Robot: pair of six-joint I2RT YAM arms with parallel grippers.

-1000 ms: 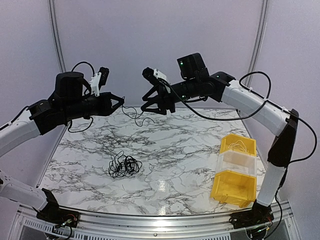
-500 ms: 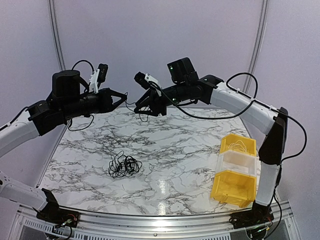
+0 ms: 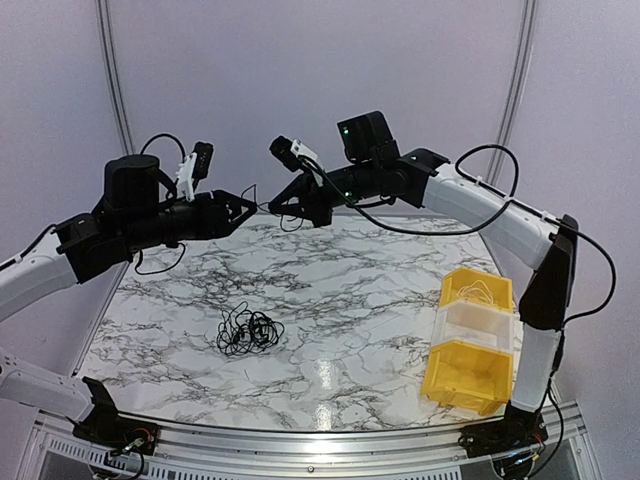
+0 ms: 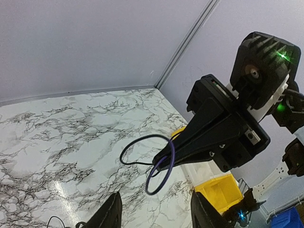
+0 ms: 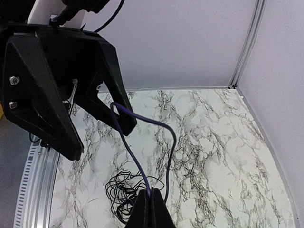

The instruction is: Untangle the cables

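The marble worktop [image 3: 350,290] carries stacked yellow bins [image 3: 470,345] near its right front corner. Above its far edge, left of the middle, the two grippers meet tip to tip in mid-air. The left gripper [image 3: 243,203] stands with its jaws spread wide and grips nothing. The right gripper [image 3: 275,205] is pinched tight on a single dark cable [image 4: 152,164], which loops in the air towards the left jaws. The tangled cable bundle [image 3: 246,330] lies on the worktop, left of centre.

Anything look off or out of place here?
Nothing damaged or spilled. One cable hangs in a loose loop in mid-air, pinched only by the right end effector; the left end effector is open beside it. The other cables lie in a tangled bundle on the marble table.
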